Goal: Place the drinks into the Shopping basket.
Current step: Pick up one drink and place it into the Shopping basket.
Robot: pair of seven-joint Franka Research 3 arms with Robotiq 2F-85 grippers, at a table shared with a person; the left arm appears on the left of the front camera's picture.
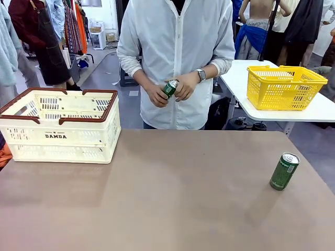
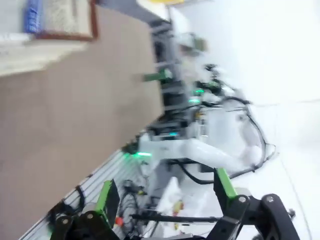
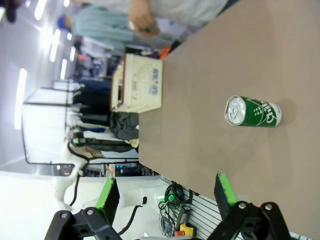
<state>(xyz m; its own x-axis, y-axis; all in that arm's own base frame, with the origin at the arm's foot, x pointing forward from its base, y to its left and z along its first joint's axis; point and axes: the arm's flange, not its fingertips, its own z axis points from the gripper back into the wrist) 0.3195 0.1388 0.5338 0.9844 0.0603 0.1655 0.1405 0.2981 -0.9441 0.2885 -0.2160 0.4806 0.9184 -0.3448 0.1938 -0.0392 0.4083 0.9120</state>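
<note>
Right wrist view: looking along the released right end effector (image 3: 165, 190) at the green can (image 3: 252, 111), standing upright on the surface (image 3: 200, 150) at middle right of the frame. Sitting nearer this arm than the left end effector (image 2: 165, 192), likewise released.

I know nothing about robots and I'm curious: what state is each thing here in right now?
Standing can: upright on table, untouched.
Held can: tilted, in person's hands.
Basket: upright on table.
Left tool: open, holding nothing.
Right tool: open, holding nothing.
</note>
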